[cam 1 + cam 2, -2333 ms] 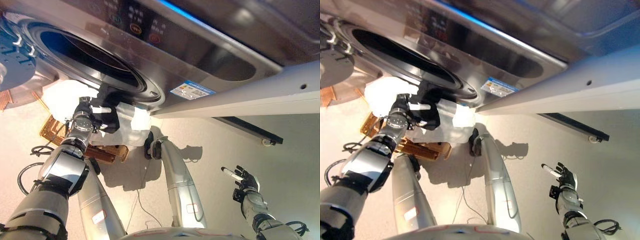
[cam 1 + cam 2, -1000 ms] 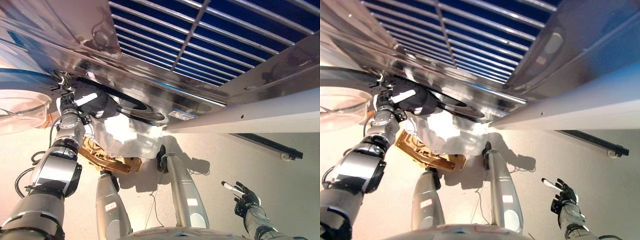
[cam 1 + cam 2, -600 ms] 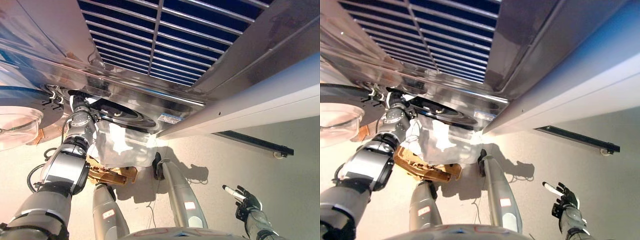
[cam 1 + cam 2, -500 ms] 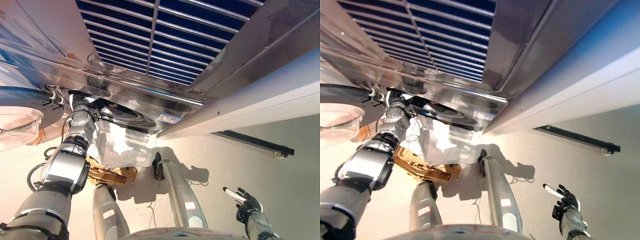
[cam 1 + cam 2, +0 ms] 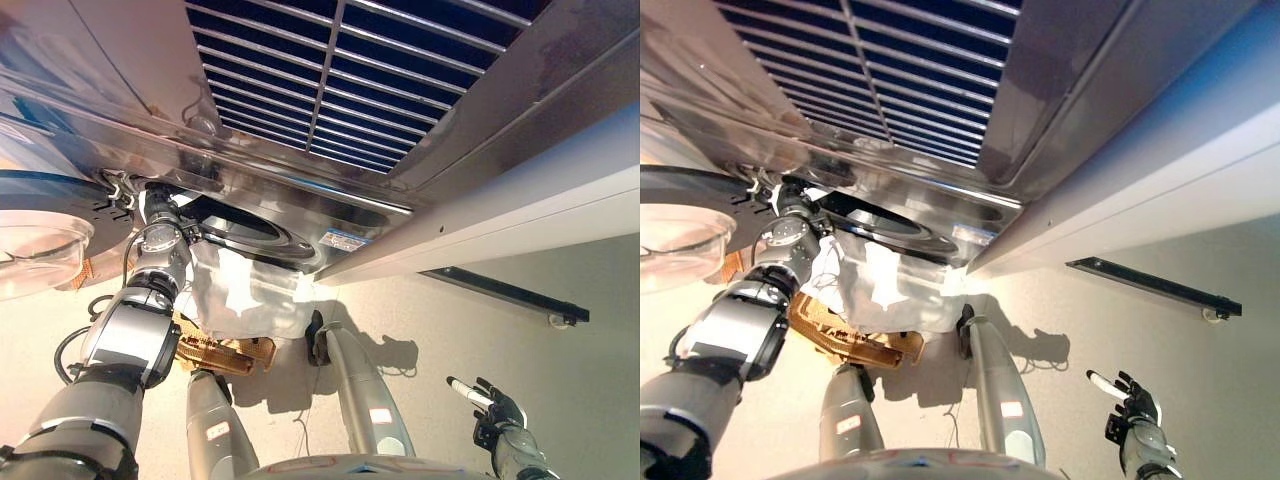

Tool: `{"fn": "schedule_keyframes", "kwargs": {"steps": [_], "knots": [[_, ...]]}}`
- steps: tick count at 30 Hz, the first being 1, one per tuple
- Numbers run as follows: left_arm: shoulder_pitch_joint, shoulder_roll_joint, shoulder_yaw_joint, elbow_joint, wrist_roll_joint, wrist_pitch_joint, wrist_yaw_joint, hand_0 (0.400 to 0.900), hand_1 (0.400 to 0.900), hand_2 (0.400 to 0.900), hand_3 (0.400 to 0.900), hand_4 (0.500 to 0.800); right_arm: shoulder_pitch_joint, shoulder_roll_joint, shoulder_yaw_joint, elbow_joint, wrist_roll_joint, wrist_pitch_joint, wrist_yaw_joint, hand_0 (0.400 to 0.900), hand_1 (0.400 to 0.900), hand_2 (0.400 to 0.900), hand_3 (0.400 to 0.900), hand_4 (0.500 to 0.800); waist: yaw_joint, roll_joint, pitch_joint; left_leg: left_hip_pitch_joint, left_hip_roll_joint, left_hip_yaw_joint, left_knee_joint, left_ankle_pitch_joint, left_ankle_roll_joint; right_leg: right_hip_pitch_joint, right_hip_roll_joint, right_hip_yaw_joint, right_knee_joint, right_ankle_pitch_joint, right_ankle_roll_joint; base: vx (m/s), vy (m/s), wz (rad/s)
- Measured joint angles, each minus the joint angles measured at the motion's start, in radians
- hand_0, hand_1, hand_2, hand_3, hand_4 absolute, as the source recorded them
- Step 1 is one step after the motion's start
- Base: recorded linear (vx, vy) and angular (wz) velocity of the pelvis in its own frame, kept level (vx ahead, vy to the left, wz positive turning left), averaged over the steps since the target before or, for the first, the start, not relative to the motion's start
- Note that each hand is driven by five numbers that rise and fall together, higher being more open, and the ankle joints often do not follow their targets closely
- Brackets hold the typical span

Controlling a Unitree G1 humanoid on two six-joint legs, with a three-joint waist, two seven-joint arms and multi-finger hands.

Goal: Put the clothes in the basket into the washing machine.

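Silver steel fills the upper view: the washing machine (image 5: 300, 190) seen from above, with a small blue and white label (image 5: 343, 241) beside its dark round opening (image 5: 240, 229) (print too small to read) and its clear door (image 5: 40, 245) swung out at left. White clothes (image 5: 245, 290) hang from the opening's lower rim over the woven basket (image 5: 215, 350) on the pale beige floor (image 5: 560, 370). The left hand (image 5: 160, 205) reaches into the opening, fingers hidden, so I cannot tell its grip; the right hand (image 5: 495, 405) hangs low at right, fingers spread and empty.

Pale floor (image 5: 560, 390) spreads out below, a dark rail (image 5: 505, 293) lies along it at right, and a blue slatted grille (image 5: 340, 80) looms at the top of the view.
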Motion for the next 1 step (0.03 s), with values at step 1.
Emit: {"fn": "schedule_keyframes", "kwargs": {"steps": [1], "knots": [[0.0, 0.0, 0.0, 0.001, 0.0, 0.0, 0.0, 0.9, 0.9, 0.9, 0.9, 0.8, 0.0, 0.0, 0.0, 0.0, 0.0, 0.0, 0.0, 0.9, 0.9, 0.9, 0.9, 0.8, 0.002, 0.0, 0.0, -0.001, 0.0, -0.002, 0.0, 0.001, 0.0, 0.0, -0.001, -0.001, 0.0, 0.0, 0.0, 0.0, 0.0, 0.0]]}}
